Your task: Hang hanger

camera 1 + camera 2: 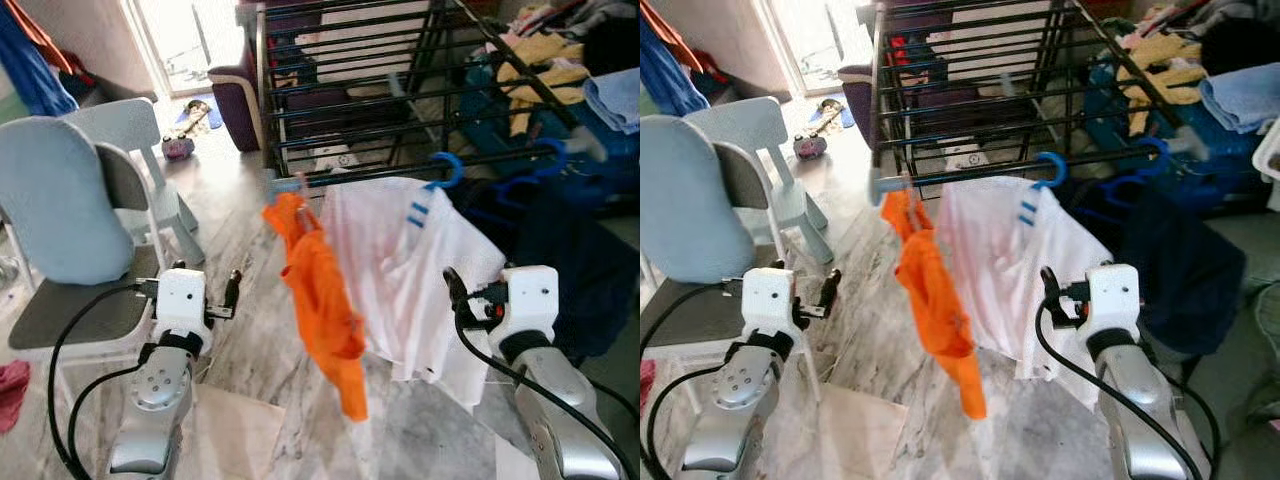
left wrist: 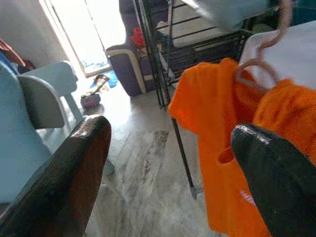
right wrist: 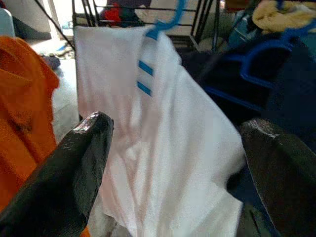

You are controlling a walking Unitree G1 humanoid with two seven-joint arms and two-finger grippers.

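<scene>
A marble-tiled floor [image 1: 250, 360] in a cluttered home, bright doorway at eleven o'clock, is the setting; the biggest thing on it is the black drying rack [image 1: 400, 90] filling the upper middle of the head views, with two pale blue-grey chairs [image 1: 70, 220] standing at nine o'clock and a heap of laundry [image 1: 560, 60] at two o'clock. On the rack's near bar hang three garments side by side: a white shirt [image 1: 400, 270] at the centre, on a blue hanger [image 1: 445, 175] whose hook is over the bar; an orange garment [image 1: 320, 300] touching the shirt's edge toward ten o'clock, on a pale pink hanger [image 2: 256, 74]; and a dark navy garment [image 1: 560, 260] at three o'clock on another blue hanger [image 3: 256, 69]. Every hanger I can make out is already hooked on, so the hanging step looks finished or nearly so; the next move probably calls for drawing back without snagging cloth, or for finding another hanger to fetch. Both arms are raised forward with elbows bent, wrists level. The left gripper [image 1: 234, 290] sits at eight o'clock, near the orange garment but apart from it, fingers [image 2: 74, 177] spread wide with nothing between them. The right gripper [image 1: 452, 285] sits at four o'clock just beside the shirt's lower edge, fingers [image 3: 69, 177] likewise parted and empty.
</scene>
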